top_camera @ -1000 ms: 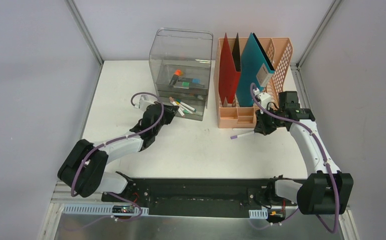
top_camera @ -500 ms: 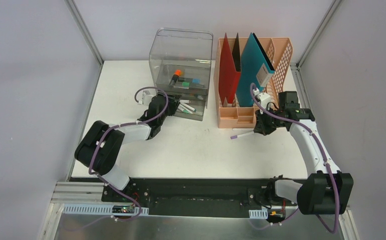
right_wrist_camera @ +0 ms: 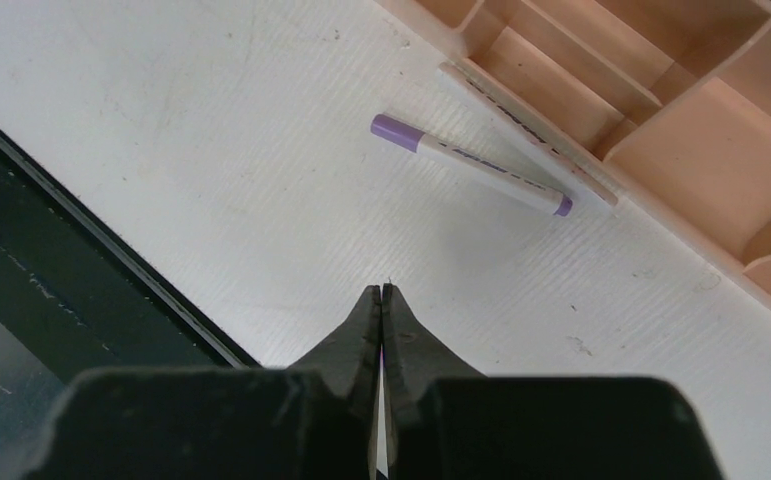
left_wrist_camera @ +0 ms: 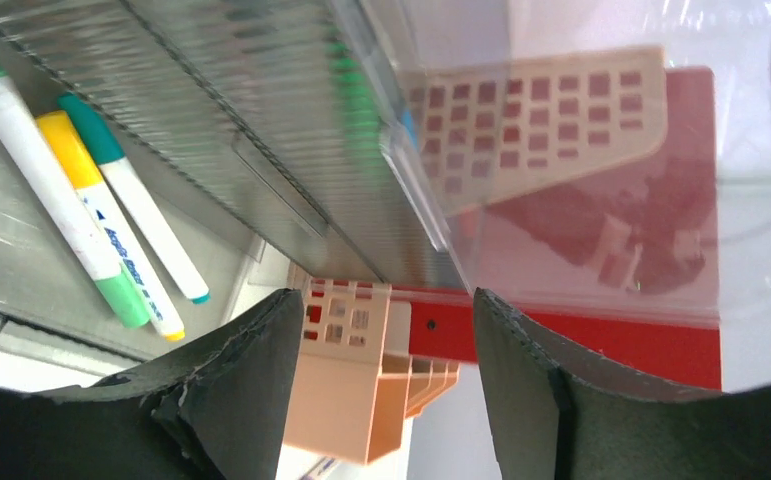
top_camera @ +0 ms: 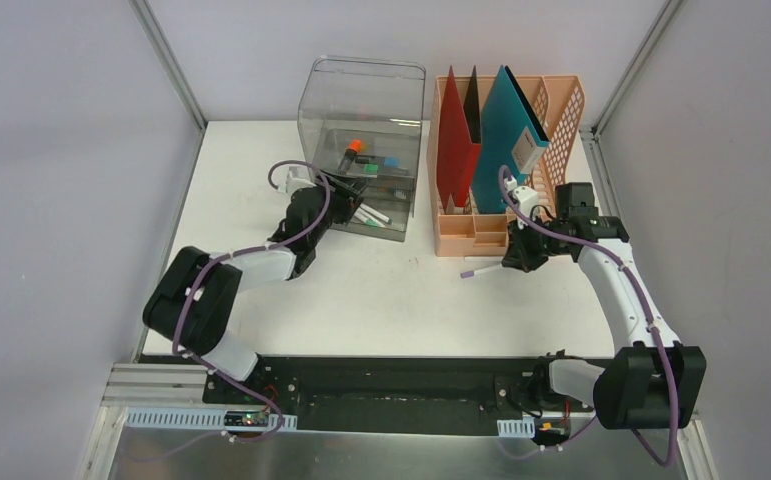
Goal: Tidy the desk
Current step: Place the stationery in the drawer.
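I found the desk (top_camera: 391,300) flat, white and rectangular, lying level. Its finely ribbed top showed small dark specks and faint scuffs on my right side. Metal rails (top_camera: 170,65) and grey walls (top_camera: 51,150) edged it.

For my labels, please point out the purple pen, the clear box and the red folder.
purple pen (right_wrist_camera: 476,167), right wrist view, middle of barrel.
clear box (top_camera: 361,95), top view, upper front wall.
red folder (top_camera: 458,150), top view, flat side.

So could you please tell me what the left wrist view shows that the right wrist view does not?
Only the left wrist: three markers lying in the clear drawer box, beyond the open left gripper. Only the right wrist: a purple marker on the desk, ahead of the shut right gripper. Both: the peach file rack.
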### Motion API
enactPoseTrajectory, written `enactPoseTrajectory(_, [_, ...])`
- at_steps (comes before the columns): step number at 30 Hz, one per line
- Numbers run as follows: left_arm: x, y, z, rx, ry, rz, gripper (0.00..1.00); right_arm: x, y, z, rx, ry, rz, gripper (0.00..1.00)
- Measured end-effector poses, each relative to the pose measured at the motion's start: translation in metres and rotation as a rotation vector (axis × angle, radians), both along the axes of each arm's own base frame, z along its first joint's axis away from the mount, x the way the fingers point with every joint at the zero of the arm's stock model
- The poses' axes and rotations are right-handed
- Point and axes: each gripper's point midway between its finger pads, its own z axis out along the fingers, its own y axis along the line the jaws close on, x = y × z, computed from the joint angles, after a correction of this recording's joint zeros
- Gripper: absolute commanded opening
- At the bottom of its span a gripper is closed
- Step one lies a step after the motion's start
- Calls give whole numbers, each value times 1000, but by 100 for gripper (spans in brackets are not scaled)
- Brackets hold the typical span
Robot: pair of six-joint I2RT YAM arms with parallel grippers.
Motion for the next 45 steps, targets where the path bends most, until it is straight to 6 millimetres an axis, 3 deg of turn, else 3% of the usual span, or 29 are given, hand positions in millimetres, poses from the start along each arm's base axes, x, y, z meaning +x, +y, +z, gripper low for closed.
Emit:
enactPoseTrajectory(10, [-64, 11, 70, 166, -294, -160, 78, -9, 24, 13, 120, -4, 95, 16])
enactPoseTrajectory(13, [-87, 14, 84, 231, -397, -215, 83, -11, 33, 16, 147, -29, 162, 20])
enactPoseTrajectory(15, [-102, 17, 87, 271, -451, -247, 86, -15, 40, 17, 170, -56, 237, 29])
enactPoseTrajectory(20, [-134, 22, 76, 351, -519, -319, 93, -36, 54, 13, 198, -104, 456, 54])
enactPoseTrajectory(27, [-167, 36, 70, 432, -578, -347, 95, -64, 57, -10, 181, -73, 761, 60])
enactPoseTrajectory(37, [-193, 51, 43, 488, -567, -361, 95, -40, 42, -36, -119, -227, 1076, 64])
enactPoseTrajectory(45, [-196, 51, 21, 507, -500, -391, 95, -8, 34, -73, -304, -198, 1153, 62])
